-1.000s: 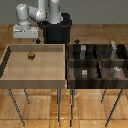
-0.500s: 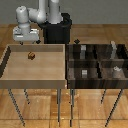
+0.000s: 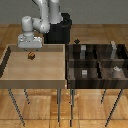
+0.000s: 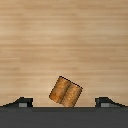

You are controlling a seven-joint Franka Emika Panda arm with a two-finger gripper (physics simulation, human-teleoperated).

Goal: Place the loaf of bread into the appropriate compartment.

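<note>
The loaf of bread (image 3: 31, 56) is a tiny golden-brown lump lying in the far part of the light wooden tray (image 3: 10, 75) on the exterior view's left. My gripper (image 3: 30, 48) hangs just above it, not touching. In the wrist view the loaf (image 4: 66, 91) lies tilted on the wood between my two fingertips (image 4: 22, 102), which stand far apart. The gripper (image 4: 64, 102) is open and empty.
A dark box with several compartments (image 3: 97, 62) stands on the exterior view's right beside the tray. Small grey blocks (image 3: 84, 73) sit in some of its compartments. The black robot base (image 3: 62, 30) stands behind. Both containers rest on thin-legged stands.
The arm has moved down and toward the exterior view's right, bringing the gripper over the loaf. The loaf has not moved.
</note>
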